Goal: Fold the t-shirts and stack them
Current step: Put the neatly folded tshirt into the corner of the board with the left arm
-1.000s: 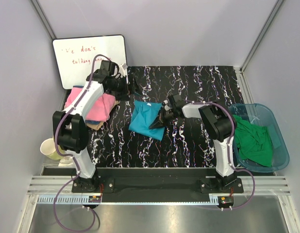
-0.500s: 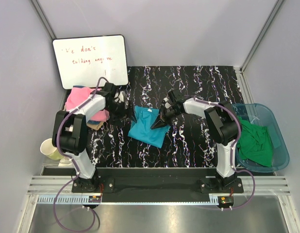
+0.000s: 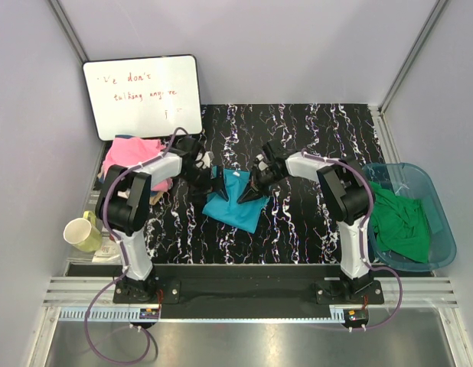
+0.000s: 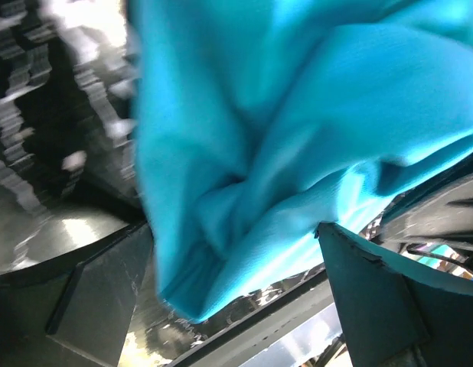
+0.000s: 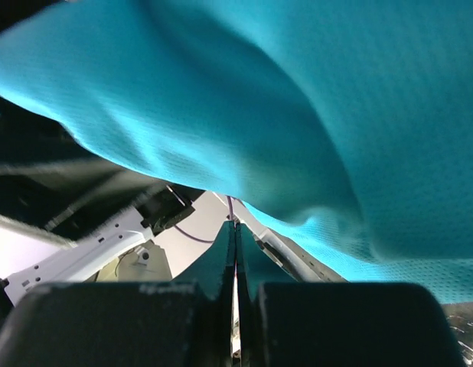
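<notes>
Teal t-shirt (image 3: 233, 197) lay rumpled mid-tabletop (image 3: 313, 222), left end effector (image 3: 213, 180) spread at its 9 o'clock edge, right end effector (image 3: 252, 189) pressed together at 3 o'clock, pink t-shirt (image 3: 129, 153) stacked at 10 o'clock, green t-shirts (image 3: 401, 225) in the tub (image 3: 443, 245) at 4 o'clock, so I'd judge plenty left.
</notes>
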`<state>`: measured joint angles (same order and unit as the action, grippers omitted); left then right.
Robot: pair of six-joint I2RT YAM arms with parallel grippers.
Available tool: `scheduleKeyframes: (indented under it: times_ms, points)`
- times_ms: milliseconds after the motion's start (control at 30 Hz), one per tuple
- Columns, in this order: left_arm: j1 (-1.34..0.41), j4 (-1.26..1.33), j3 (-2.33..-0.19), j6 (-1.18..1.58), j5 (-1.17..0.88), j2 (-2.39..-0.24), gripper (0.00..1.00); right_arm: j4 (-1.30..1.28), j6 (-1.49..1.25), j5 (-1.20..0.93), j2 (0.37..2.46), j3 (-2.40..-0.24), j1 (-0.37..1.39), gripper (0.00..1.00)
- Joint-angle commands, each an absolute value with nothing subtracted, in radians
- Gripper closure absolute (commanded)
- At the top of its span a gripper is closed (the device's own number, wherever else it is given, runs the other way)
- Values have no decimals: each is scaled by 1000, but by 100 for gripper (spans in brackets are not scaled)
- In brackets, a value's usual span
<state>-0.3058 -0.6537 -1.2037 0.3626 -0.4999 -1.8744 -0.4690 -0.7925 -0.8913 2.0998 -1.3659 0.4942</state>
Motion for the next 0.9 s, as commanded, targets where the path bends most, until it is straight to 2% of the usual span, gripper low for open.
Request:
scheduleKeyframes:
  times_ms: [0,67,133,167,200,233,267,500,600,633,700,767,867]
  points:
    - [-336,-561,-1249,383,-497,-1951,1,-476,-776,-870,2123,-1431,486,100]
    - [-342,-557,-1268,385,-499,-1979,1,-477,-776,-871,2147,-1451,486,100]
    - [-345,-555,-1284,382,-506,-2002,17,-476,-778,-876,2166,-1473,486,100]
    - [-348,-555,-1290,382,-506,-2023,29,-477,-778,-877,2172,-1480,486,100]
    - [-350,-555,-1302,383,-503,-2034,48,-479,-779,-877,2174,-1491,486,100]
    - [-350,-557,-1308,387,-502,-2043,85,-477,-781,-876,2177,-1497,486,100]
    - [-350,-555,-1322,387,-485,-2057,100,-477,-779,-876,2177,-1500,486,100]
    - [-328,-644,-1423,362,-387,-2007,100,-477,-732,-891,2132,-1531,482,100]
    - [-298,-705,-1509,347,-345,-1973,100,-479,-686,-871,2073,-1551,474,82]
    - [-285,-722,-1535,339,-335,-1968,100,-479,-666,-865,2041,-1554,472,60]
    - [-273,-773,-1613,313,-304,-1960,100,-480,-651,-838,2010,-1560,463,44]
    - [-259,-807,-1691,298,-273,-1967,100,-479,-632,-821,1968,-1557,454,36]
    - [-235,-857,-1765,276,-238,-1973,100,-479,-626,-805,1934,-1533,434,33]
